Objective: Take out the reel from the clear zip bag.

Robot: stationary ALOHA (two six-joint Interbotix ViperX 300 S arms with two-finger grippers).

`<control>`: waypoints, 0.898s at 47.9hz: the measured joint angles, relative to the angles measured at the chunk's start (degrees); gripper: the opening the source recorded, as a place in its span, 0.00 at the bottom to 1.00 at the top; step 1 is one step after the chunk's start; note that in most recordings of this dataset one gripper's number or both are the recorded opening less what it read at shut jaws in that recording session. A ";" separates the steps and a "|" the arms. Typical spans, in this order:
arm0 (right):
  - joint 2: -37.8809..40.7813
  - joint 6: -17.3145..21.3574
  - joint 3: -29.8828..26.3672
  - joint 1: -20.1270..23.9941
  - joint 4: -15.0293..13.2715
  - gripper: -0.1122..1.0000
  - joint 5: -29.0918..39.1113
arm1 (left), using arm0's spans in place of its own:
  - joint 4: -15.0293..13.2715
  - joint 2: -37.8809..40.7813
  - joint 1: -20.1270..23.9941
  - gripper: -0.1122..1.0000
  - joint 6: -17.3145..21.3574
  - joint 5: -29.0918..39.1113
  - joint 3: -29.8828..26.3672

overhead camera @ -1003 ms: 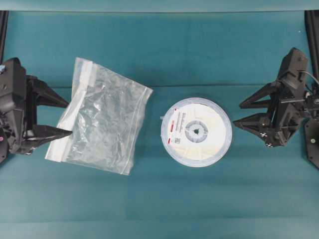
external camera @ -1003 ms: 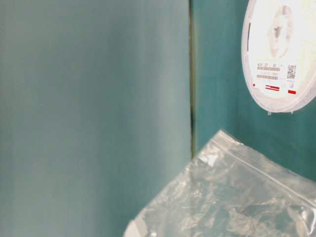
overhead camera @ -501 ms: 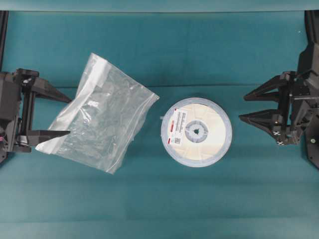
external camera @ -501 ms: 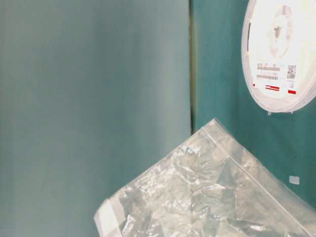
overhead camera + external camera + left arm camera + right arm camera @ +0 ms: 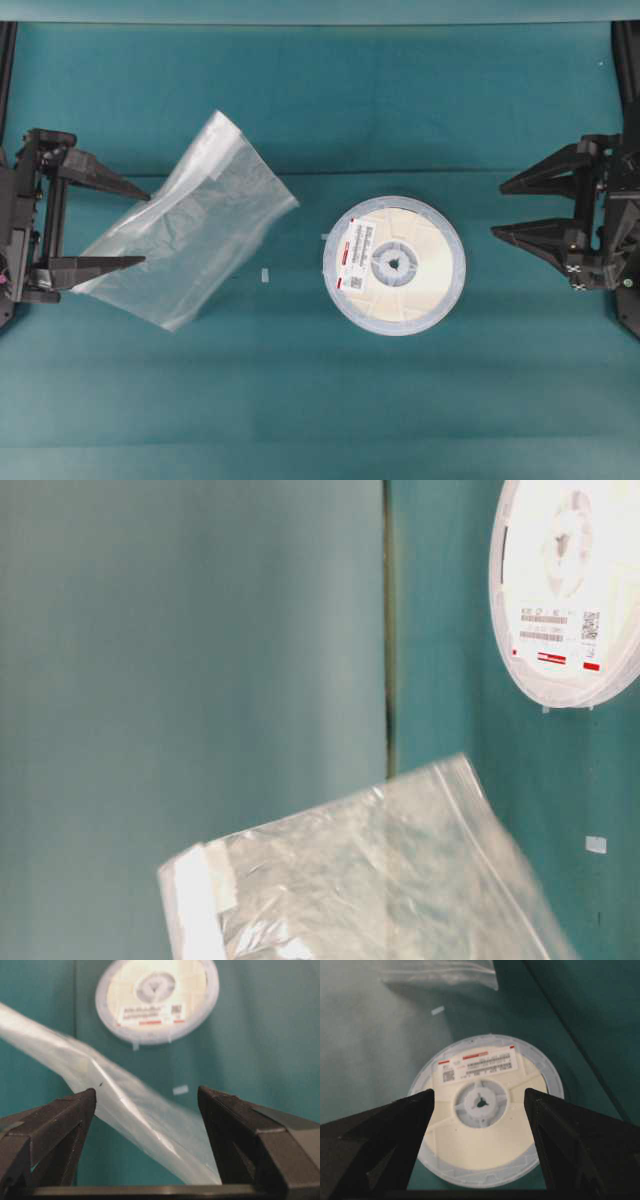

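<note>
Cream reel (image 5: 394, 265), grey hub, red-marked label

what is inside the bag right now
Nothing visible: the bag looks empty, and the teal table shows through its clear plastic. The reel lies flat outside it, apart, to its right in the overhead view. The bag's lower edge is cut off in the table-level view.
</note>
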 measured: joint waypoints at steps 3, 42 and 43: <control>-0.18 0.00 0.00 0.09 0.00 0.89 0.26 | 0.00 0.00 0.00 0.93 0.00 -0.26 0.00; -0.97 0.00 0.00 0.35 -0.18 0.89 0.79 | 0.00 -1.85 0.35 0.92 0.00 -0.44 -0.79; -1.05 0.00 0.00 0.35 -0.09 0.89 0.88 | 0.00 -1.85 0.35 0.92 0.00 -0.44 -0.79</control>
